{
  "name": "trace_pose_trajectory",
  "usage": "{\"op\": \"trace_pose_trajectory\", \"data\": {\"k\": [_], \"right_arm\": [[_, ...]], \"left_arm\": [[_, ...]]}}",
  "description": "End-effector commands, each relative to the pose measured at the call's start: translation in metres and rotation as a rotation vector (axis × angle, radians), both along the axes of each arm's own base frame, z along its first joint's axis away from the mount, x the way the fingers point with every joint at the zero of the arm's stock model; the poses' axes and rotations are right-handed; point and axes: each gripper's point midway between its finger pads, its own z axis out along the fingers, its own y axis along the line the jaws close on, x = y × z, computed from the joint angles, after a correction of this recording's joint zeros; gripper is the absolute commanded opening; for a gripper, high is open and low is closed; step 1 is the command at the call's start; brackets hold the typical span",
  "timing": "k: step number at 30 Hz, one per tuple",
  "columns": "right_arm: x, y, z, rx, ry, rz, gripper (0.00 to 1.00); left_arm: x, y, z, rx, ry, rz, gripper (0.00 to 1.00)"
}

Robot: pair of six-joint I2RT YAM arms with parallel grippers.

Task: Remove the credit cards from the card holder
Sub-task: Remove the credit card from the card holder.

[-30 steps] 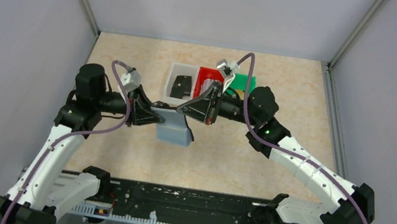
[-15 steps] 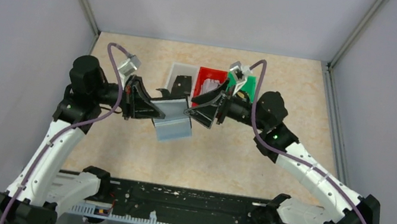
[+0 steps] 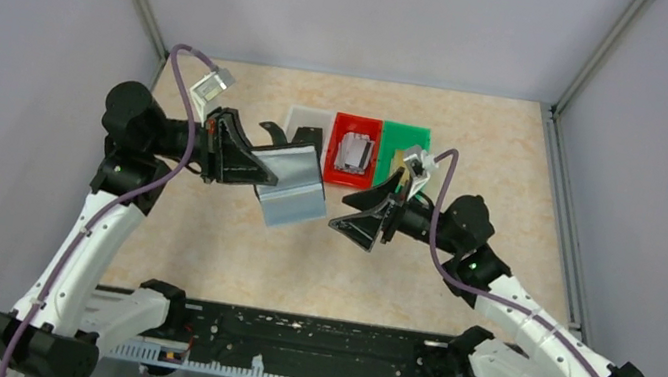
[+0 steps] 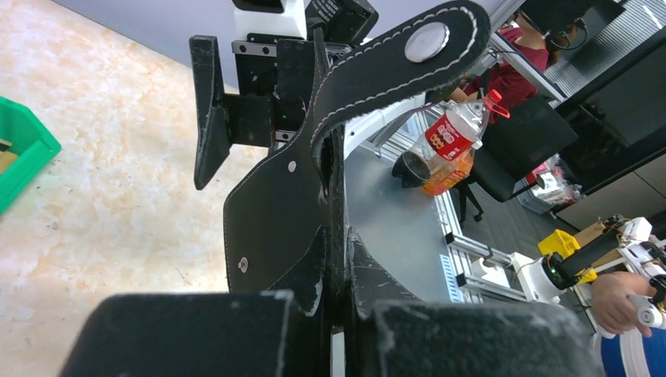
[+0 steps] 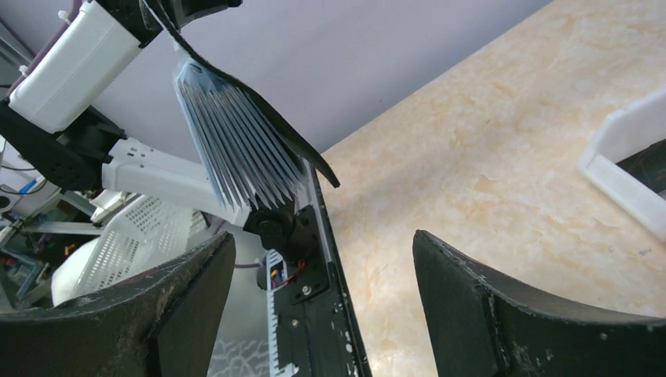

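The right tool (image 3: 351, 230) has drawn back from the holder (image 3: 294, 190) and now gapes wide and empty, while the left tool (image 3: 252, 168) stays clamped on that fanned holder above the desk (image 3: 202, 228); seemingly between pulls, the next move calls for an edge-on pinch into its pockets.

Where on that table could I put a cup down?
Bare table lies right of the green bin, up to the wall, and along the near strip in front of the black rail. The middle is crowded: the bins, the card holder in the left gripper, the open right gripper.
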Motion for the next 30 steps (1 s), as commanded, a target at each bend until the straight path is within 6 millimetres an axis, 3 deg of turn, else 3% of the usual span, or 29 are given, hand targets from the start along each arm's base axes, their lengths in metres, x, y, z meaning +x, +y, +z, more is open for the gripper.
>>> {"op": "trace_pose_trajectory", "data": {"k": [1, 12, 19, 30], "right_arm": [[0.009, 0.001, 0.022, 0.059, -0.090, -0.024, 0.81], [0.001, 0.014, 0.043, 0.126, -0.091, 0.078, 0.80], [-0.016, 0.021, 0.040, 0.099, -0.101, 0.168, 0.80], [-0.018, 0.023, 0.036, 0.033, -0.132, 0.189, 0.80]], "left_arm": [[-0.015, 0.002, 0.024, -0.025, -0.066, -0.036, 0.00], [-0.018, 0.003, 0.026, -0.027, -0.085, -0.041, 0.00], [-0.016, 0.002, 0.024, -0.026, -0.092, -0.037, 0.00], [-0.016, 0.002, 0.026, -0.025, -0.100, -0.041, 0.00]]}}
